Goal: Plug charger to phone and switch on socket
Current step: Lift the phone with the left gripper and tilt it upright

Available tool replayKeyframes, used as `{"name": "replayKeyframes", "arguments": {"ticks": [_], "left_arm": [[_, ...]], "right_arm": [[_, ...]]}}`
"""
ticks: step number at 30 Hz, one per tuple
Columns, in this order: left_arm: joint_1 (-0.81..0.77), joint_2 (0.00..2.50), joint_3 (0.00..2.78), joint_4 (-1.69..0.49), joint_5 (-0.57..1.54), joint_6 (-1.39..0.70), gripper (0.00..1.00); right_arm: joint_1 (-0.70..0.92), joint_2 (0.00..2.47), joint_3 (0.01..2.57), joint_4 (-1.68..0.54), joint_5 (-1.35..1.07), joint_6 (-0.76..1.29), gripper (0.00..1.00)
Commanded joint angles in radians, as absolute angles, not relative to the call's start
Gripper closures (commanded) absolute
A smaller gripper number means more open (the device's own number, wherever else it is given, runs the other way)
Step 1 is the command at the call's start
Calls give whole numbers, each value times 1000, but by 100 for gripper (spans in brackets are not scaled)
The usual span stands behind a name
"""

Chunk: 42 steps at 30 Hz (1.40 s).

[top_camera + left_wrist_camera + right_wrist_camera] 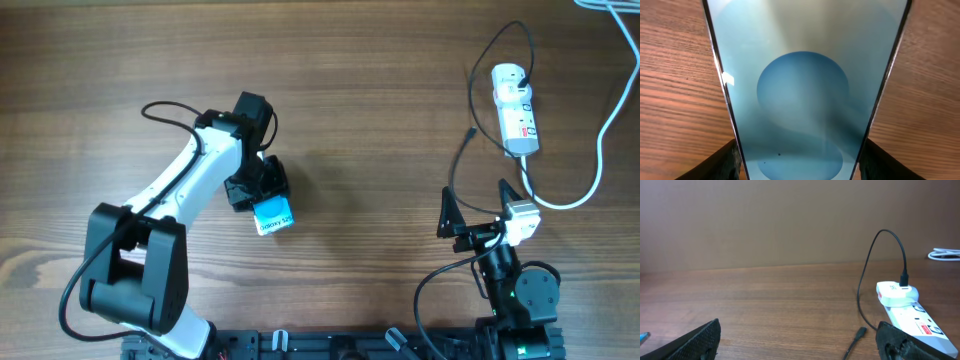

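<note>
Phone [272, 217] box sits clamped edgewise between the left fingers [722, 162], right fingers [695, 342] stand wide apart and empty, charger [858, 332] tip lies on the worktop [765, 305] ahead of them beside the socket [905, 307]; judged step is plug pickup, which calls for closing on that thin tip.

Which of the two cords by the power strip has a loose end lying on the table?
The thin black charger cable: its plug tip lies free beside the socket. The thicker white cord runs out of view.
</note>
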State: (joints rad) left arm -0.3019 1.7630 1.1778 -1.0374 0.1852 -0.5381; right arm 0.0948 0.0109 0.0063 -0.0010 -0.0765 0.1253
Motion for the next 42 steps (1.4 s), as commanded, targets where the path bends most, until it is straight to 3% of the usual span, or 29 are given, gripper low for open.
{"name": "replayKeyframes", "arguments": {"ticks": [1, 11, 32, 38, 42], "left_arm": [[-308, 1743, 1230, -1057, 202, -555, 53], [-308, 1593, 1251, -1085, 221, -555, 51], [-308, 1584, 1251, -1085, 274, -556, 52], [-308, 1584, 1251, -1082, 346, -558, 52], [-308, 1584, 1251, -1082, 507, -559, 51]], "right_arm": [[89, 4, 5, 2, -60, 107, 0], [89, 4, 5, 2, -60, 107, 0], [89, 6, 5, 2, -60, 107, 0], [89, 9, 5, 2, -60, 107, 0], [89, 10, 5, 2, -60, 107, 0]]}}
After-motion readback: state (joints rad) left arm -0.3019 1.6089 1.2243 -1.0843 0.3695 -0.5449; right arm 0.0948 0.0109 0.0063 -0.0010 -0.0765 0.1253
